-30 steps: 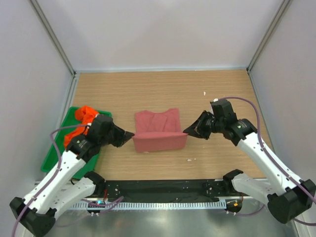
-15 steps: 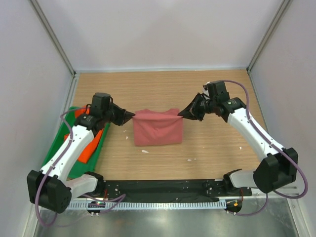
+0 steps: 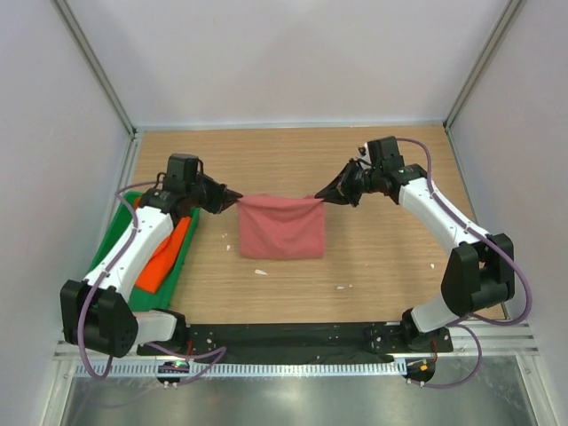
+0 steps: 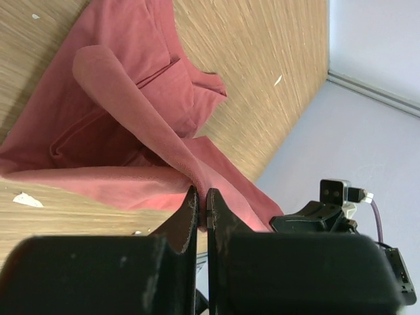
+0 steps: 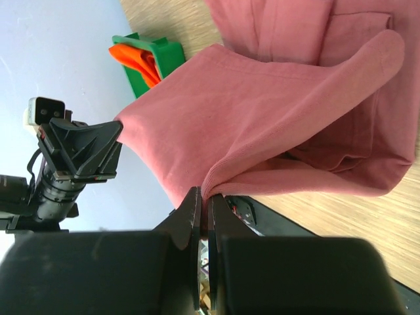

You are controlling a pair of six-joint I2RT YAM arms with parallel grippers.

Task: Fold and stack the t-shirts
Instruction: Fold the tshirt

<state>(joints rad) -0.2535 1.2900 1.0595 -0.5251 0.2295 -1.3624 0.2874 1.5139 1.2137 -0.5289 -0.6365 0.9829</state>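
Left claw and right claw each clamp a top corner of the pink t-shirt; it looks limp, light, best held there.

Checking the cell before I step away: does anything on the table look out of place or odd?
Only small things: white scraps litter the table near the pink shirt, and the orange shirt lies bunched in the green tray.
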